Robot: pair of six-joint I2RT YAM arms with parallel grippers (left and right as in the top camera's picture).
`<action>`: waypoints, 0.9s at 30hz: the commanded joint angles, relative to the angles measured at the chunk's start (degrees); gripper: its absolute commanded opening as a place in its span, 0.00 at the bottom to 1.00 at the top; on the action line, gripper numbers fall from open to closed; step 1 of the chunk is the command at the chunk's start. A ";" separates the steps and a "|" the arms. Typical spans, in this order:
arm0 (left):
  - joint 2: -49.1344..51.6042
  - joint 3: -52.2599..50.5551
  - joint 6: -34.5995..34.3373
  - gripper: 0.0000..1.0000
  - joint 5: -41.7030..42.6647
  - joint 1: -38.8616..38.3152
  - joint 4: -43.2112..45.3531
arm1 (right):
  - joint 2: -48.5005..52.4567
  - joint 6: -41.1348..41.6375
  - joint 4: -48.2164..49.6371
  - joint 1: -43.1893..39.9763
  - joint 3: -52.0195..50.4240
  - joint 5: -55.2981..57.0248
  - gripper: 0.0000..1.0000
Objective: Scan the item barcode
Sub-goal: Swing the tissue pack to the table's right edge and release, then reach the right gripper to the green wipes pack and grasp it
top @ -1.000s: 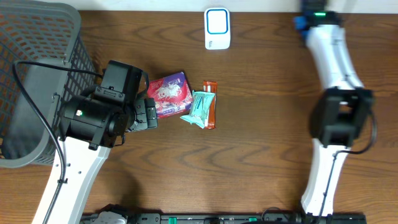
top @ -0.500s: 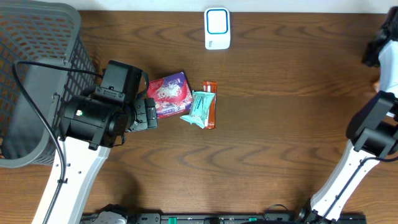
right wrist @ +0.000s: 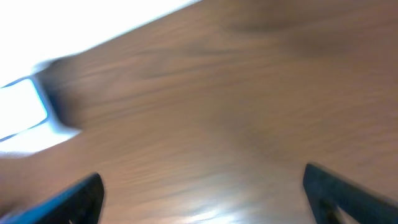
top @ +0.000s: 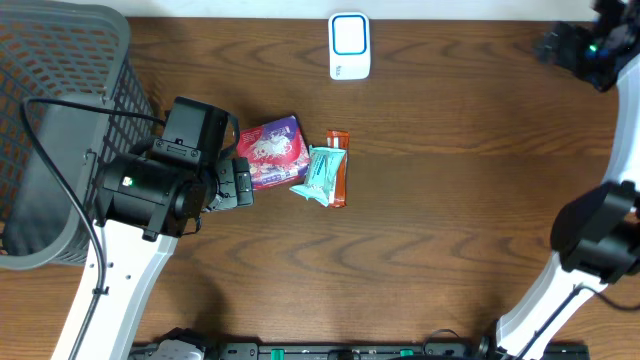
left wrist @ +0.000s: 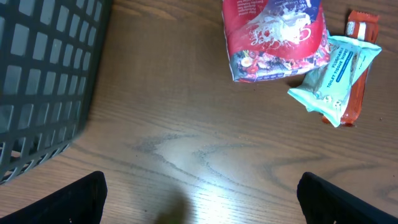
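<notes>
The right gripper (right wrist: 211,194) is swinging back in from the right edge, jaws spread wide and empty, leaving the left gripper (left wrist: 199,199), also wide, hovering beside the red pouch (top: 270,150) lying unscanned on the table (top: 430,210).

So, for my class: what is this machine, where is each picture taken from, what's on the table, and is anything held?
It is a robot: a left arm and a right arm at a table. One picture looks down; the other two come from wrist cameras, each showing its own fingers. On the table lie a red bag, a teal packet over an orange bar, and a white scanner; a grey basket stands at the left. The left gripper is open near the bag; the right gripper, its picture blurred, is open too. Nothing is held.
</notes>
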 commanded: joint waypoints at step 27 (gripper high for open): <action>0.11 -0.26 0.11 0.98 -0.17 0.31 -0.24 | 19.23 9.51 -17.79 43.63 -1.49 -2.75 0.56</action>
